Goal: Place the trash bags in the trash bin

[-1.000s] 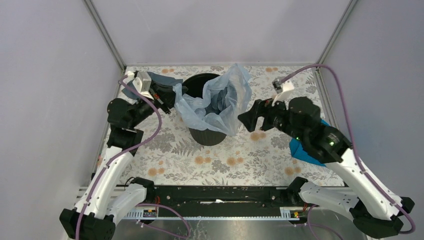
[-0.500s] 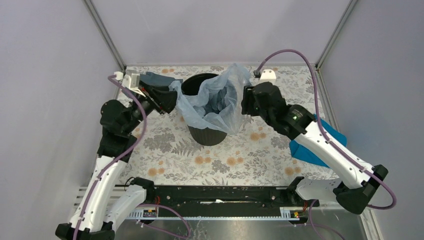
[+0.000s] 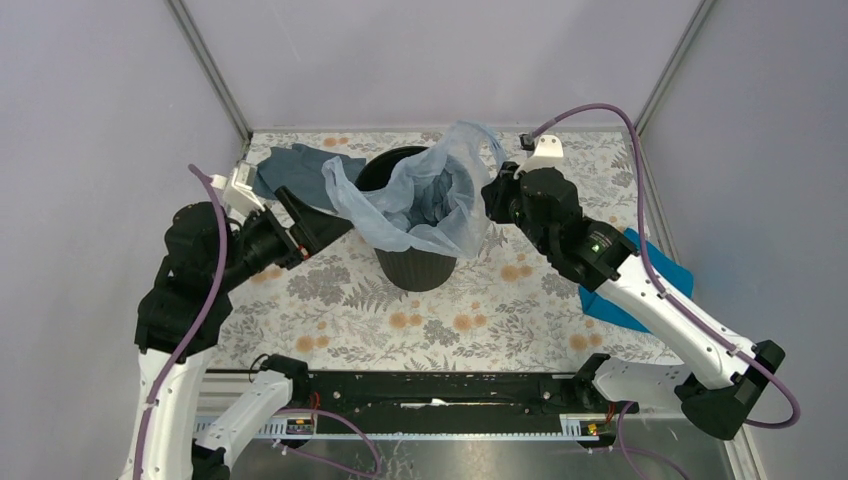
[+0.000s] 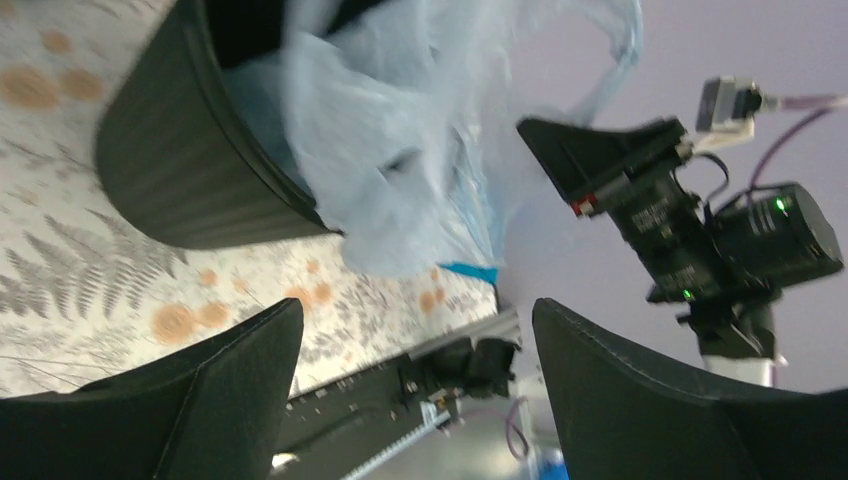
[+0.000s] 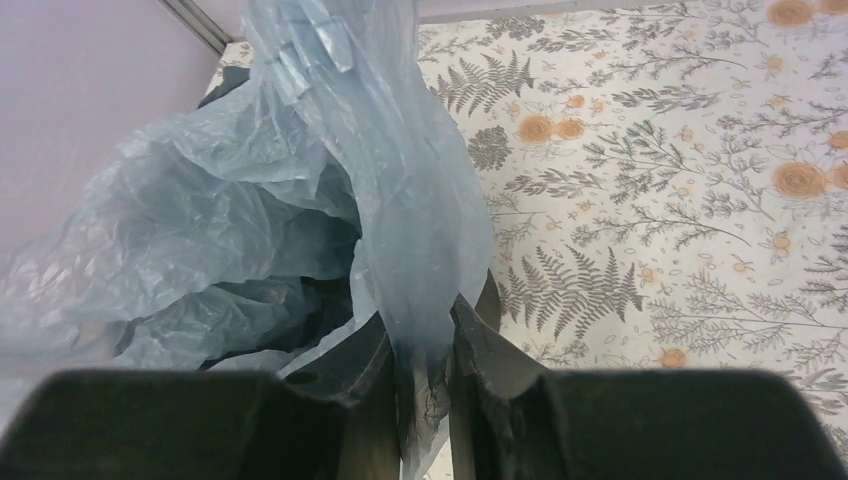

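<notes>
Obs: bag (image 3: 425,205) sits mouth-up in the bin (image 3: 415,268), centre-far on the table (image 3: 330,300). Its lower part is inside; upper edges spill over the rim on the left, near and right sides. We judge the right edge is lifted so the mouth gapes and the film can be pushed down.

R claw (image 5: 425,345): pressed together on the bag's right edge, film pinched betw. fingers, just above the rim.

L claw (image 4: 415,312): spread wide, empty, touching nothing, just left of the bin, aimed at the bag's left flap. Prob. that flap needs grabbing next.
</notes>
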